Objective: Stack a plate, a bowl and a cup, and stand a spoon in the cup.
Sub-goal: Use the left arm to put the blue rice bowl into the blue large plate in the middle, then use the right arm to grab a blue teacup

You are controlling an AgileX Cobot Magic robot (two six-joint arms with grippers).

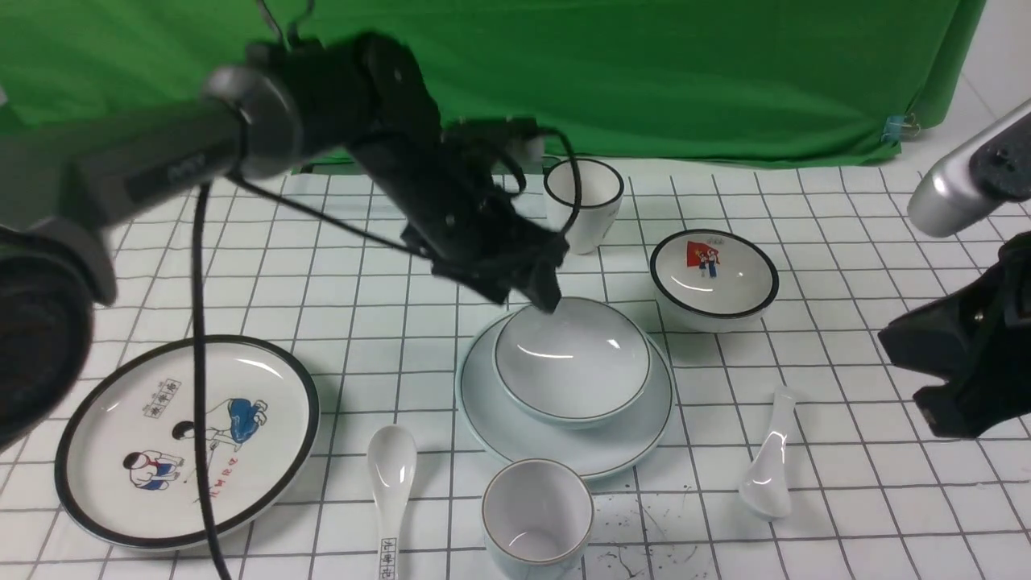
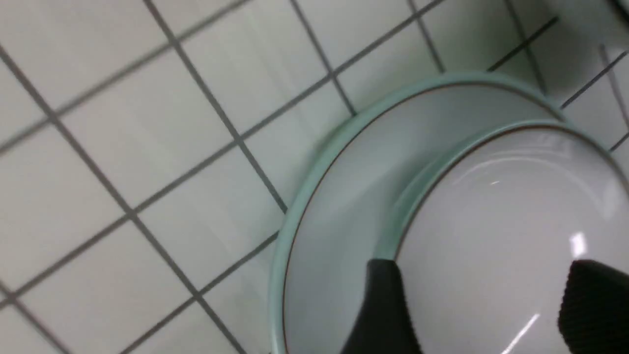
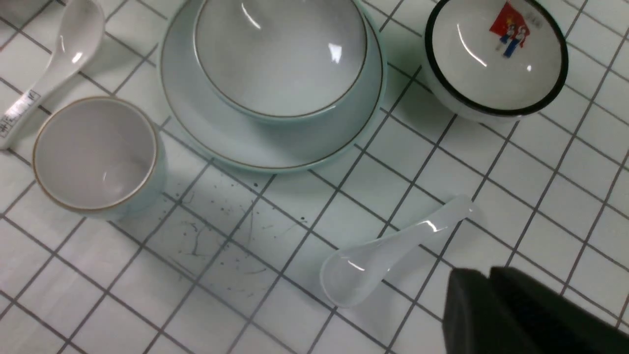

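Note:
The pale blue-green bowl [image 1: 572, 358] sits in the matching plate [image 1: 523, 435] at mid table. My left gripper [image 1: 548, 294] hangs open over the bowl's far rim. In the left wrist view its fingers [image 2: 383, 305] stand wide apart above the bowl [image 2: 491, 206] and plate [image 2: 334, 206], holding nothing. The short cup [image 1: 538, 515] stands upright and empty just in front of the plate. To the right of the plate, the plain white spoon [image 1: 769, 459] lies flat on the table. My right gripper [image 3: 489, 273] hovers shut and empty near the spoon [image 3: 393, 246].
A black-rimmed cartoon plate [image 1: 189, 439] lies at front left, with a lettered spoon [image 1: 391, 483] beside it. A tall black-rimmed cup [image 1: 584, 201] and a picture bowl [image 1: 713, 270] stand behind the stack. Green cloth [image 1: 644, 72] closes the back.

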